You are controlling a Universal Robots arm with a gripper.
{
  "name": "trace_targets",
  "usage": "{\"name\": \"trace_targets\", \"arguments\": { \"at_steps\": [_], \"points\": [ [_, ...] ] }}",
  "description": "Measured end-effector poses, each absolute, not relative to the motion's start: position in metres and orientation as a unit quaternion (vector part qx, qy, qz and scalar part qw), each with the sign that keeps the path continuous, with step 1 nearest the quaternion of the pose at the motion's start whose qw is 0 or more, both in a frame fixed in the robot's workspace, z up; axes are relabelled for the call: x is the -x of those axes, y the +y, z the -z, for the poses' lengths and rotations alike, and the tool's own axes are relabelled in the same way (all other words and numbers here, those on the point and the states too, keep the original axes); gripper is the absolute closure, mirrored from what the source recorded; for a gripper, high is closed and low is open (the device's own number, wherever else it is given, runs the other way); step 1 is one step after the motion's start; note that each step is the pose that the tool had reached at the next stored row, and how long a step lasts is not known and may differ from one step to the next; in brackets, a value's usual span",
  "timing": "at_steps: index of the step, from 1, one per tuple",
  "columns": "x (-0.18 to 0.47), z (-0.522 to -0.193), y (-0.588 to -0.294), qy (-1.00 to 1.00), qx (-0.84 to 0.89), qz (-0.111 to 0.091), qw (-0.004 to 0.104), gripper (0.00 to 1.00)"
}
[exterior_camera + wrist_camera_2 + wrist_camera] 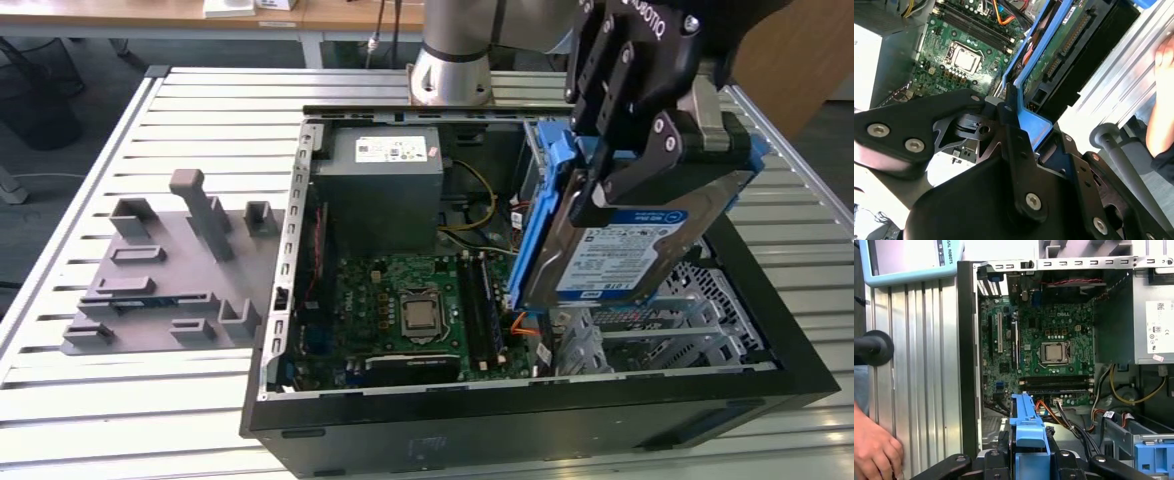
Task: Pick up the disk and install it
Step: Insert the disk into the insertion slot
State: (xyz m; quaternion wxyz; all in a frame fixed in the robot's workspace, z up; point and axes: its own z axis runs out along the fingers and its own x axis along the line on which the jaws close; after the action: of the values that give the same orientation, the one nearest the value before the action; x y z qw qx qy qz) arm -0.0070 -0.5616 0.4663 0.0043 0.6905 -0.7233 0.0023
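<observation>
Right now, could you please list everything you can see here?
table: one, silver, slatted, beneath the case
computer case: one, black, on the table
motherboard: one, green, inside the case
power supply: one, grey, inside the case
fixture plate: one, grey, on the table
teach pendant: one, light blue, by the table's edge
disk: one, silver in blue carrier, held above the case
person's hand: one, at the table beside the case
robot arm: one, silver, behind the case
pincer: one, black, shut on the disk

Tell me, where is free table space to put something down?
Free: the slatted table between the grey fixture plate and its near edge, at the exterior view's left. Crowded: inside the computer case, under the held disk.
</observation>
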Motion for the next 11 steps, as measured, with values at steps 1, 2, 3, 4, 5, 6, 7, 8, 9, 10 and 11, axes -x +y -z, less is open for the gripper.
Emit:
{"name": "trace_targets", "arguments": {
  "at_steps": [1,2,3,4,5,6,7,8,9,10,11],
  "points": [
    [0.006,-0.466,-0.563,-0.723,-0.690,-0.002,0.004,0.64],
    [0.006,-0.466,-0.564,-0.723,-0.690,-0.002,0.004,0.64],
    [0.005,-0.465,-0.565,-0.723,-0.690,-0.002,0.004,0.64],
    [0.003,-0.465,-0.566,-0.723,-0.690,-0.002,0.004,0.64],
    [0.002,-0.465,-0.566,-0.723,-0.690,-0.002,0.004,0.64],
    [0.000,-0.465,-0.566,-0.723,-0.690,-0.002,0.004,0.64],
    [-0.002,-0.464,-0.566,-0.723,-0.690,-0.002,0.004,0.64],
    [-0.004,-0.464,-0.566,-0.724,-0.690,-0.002,0.004,0.64],
    [-0.006,-0.464,-0.566,-0.724,-0.690,-0.002,0.004,0.64],
    [-0.008,-0.463,-0.566,-0.724,-0.690,-0.002,0.004,0.64],
    [-0.011,-0.463,-0.566,-0.724,-0.690,-0.002,0.004,0.64]
  ]
}}
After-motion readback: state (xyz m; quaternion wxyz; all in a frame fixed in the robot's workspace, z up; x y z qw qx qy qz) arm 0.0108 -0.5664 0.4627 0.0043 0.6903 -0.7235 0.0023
